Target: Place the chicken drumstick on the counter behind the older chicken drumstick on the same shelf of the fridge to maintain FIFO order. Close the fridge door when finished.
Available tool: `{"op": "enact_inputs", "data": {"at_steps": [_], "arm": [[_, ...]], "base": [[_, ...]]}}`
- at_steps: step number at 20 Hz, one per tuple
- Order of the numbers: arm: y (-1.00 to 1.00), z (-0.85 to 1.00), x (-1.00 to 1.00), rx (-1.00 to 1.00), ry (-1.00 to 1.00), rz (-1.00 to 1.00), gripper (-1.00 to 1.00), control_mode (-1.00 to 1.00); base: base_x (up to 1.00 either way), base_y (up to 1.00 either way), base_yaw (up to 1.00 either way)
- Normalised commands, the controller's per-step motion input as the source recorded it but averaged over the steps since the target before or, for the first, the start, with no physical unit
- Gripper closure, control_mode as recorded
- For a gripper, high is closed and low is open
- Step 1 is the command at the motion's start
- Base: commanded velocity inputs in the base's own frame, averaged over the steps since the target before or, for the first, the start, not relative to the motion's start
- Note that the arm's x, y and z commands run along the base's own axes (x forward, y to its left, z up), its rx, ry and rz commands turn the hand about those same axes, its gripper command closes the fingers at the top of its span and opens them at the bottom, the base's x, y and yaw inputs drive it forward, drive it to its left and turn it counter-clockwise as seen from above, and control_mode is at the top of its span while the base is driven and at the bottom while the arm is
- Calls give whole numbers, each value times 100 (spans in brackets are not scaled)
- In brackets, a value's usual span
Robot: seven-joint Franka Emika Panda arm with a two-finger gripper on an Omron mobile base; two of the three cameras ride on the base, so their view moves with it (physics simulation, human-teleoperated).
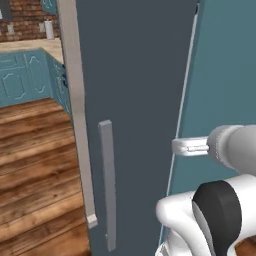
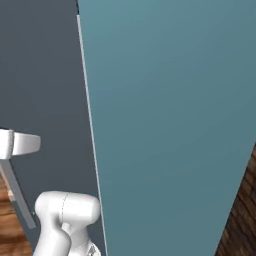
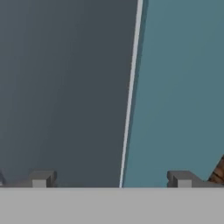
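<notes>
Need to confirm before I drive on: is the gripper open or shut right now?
Open. In the hand view the gripper has its two fingertips spread far apart, with nothing between them, facing the fridge door.

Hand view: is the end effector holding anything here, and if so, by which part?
Nothing is held. The end effector is open, its two fingertips wide apart with only the fridge door and a teal panel ahead.

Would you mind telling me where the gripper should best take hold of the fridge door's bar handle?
Probably mid-bar on the handle, from the front, with the open gripper rolled so its jaws straddle it sideways: the bar is tall, narrow and upright, standing off the fridge door.
</notes>
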Motion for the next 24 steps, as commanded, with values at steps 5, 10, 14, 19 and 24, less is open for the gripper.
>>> {"op": "enact_inputs", "data": {"at_steps": [5, 10, 14, 19, 24], "arm": [[0, 0, 0, 0, 0, 0, -100, 100], [0, 0, 0, 0, 0, 0, -100, 100], [4, -1, 7, -1, 0, 0, -100, -100], [62, -6, 53, -14, 1, -11, -100, -100], [23, -4, 83, -7, 0, -26, -100, -100]], "base": [[23, 33, 13], [25, 3, 11], [0, 0, 0], [0, 0, 0], [0, 0, 0]]}}
